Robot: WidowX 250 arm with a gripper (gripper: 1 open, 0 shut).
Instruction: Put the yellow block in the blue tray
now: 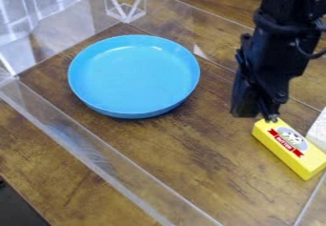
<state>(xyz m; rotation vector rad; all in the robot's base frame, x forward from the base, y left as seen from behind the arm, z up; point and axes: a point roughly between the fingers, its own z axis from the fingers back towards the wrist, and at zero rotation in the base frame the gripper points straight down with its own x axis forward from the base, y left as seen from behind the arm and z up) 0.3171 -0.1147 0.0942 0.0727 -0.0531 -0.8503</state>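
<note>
In the camera view, we see the blue tray (133,74) in the upper left of the frame, round and shallow with a raised rim. We find nothing lying in it; its bright floor shows plain all the way across.

The surface (152,163) beneath is brown wood with a visible grain, running from the upper left to the lower right. A clear, see-through strip (95,158) slants from the left edge down toward the bottom of the frame, and another strip crosses near the top. In the upper left corner we make out whitish, ribbed material (38,9), too cut off for us to name. A dark patch sits in the lower left corner.

The yellow block (289,149) lies on the wood at the right of the frame, below and to the right of the tray and well apart from it. Its top carries a red label and a pale picture. Just beside it, at the right edge, we see part of a white object (319,125).

The black gripper (242,108) hangs in the right half, between the tray and the block in the picture, its jaws closed narrow and holding nothing that we can see. A black cable (223,9) loops above it.
</note>
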